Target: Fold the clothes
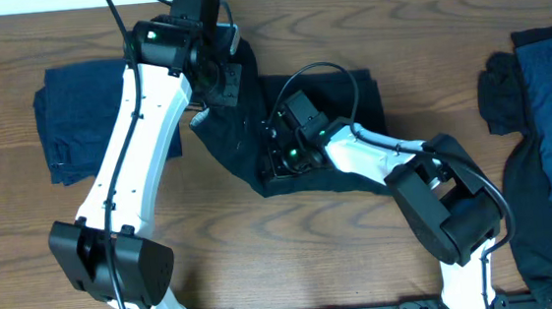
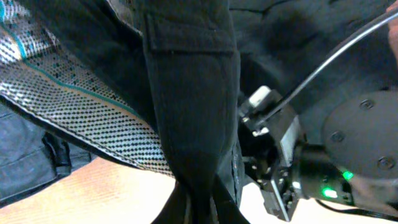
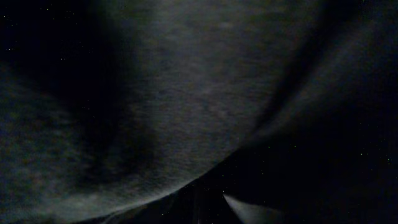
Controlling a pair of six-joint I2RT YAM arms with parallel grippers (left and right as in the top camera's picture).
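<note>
Black shorts (image 3: pixel 186 93) are pressed against the right wrist lens and fill that view with dark cloth. Right gripper (image 1: pixel 278 152) is closed and buried in the fabric; whether cloth is caught in it cannot be told. In the left wrist view, a black fold is clamped by the closed left gripper (image 2: pixel 198 202) and hangs taut from it, with the pale patterned waistband strip (image 2: pixel 74 106) seen toward 9 o'clock. From overhead, the shorts are seen at the table (image 1: pixel 294 262) centre, lifted at 11 o'clock by the left gripper and held down at 7 o'clock of the bundle by the right. Folded navy garment (image 1: pixel 81 120) is laid at 9 o'clock. Unfolded dark pile (image 1: pixel 550 123) is heaped at 3 o'clock, well apart.
</note>
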